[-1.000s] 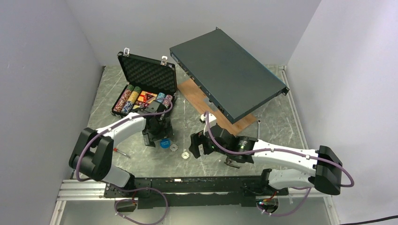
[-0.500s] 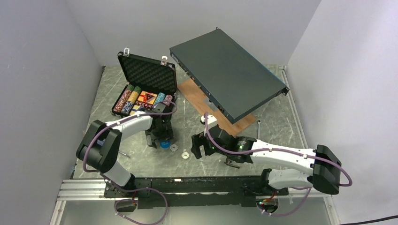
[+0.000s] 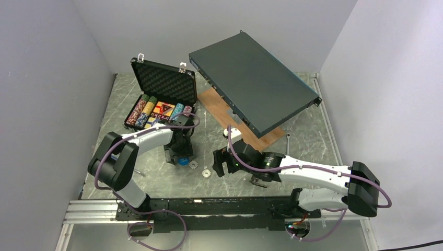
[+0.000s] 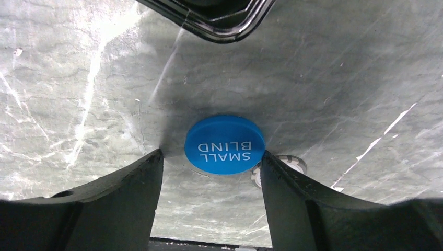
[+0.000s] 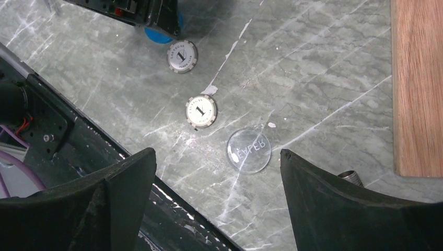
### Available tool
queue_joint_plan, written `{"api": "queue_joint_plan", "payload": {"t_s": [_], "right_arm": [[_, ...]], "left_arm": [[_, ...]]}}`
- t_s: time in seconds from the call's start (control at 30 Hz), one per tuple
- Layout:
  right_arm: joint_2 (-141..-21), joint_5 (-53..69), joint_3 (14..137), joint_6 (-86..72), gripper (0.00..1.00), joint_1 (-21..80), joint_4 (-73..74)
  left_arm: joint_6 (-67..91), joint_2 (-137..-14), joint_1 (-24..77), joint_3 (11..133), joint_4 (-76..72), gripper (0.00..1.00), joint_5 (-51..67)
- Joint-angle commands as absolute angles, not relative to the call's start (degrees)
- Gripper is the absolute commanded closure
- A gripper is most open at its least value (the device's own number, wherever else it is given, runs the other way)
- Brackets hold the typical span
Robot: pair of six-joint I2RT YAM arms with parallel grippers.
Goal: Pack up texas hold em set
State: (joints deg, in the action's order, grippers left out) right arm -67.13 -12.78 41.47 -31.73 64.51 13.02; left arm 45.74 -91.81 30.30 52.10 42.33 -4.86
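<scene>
Top view: the open briefcase (image 3: 156, 104) stands at ten o'clock on the tabletop (image 3: 303, 141), the blue disc (image 3: 183, 161) at five o'clock from it; left wrist: the left fingers (image 4: 125, 198) are apart, the disc lying between them; right wrist: the right fingers (image 5: 334, 198) are apart and empty, with a clear disc (image 5: 248, 150) and two white chips (image 5: 201, 111) on the tabletop beneath.

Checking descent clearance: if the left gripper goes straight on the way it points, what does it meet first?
Most likely the blue SMALL BLIND disc, flat on the table between the left gripper's open fingers. A white chip lies close beside one finger; depth is unclear, so it may get clipped.
</scene>
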Motion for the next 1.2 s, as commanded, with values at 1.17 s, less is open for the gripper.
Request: {"api": "queue_joint_plan", "payload": {"t_s": [1.17], "right_arm": [[-63.1,-12.9,40.8,-33.2,0.12,64.1,12.4]], "left_arm": [[41.0,-96.0,31.6,55.3,41.9,0.61,-7.3]]}}
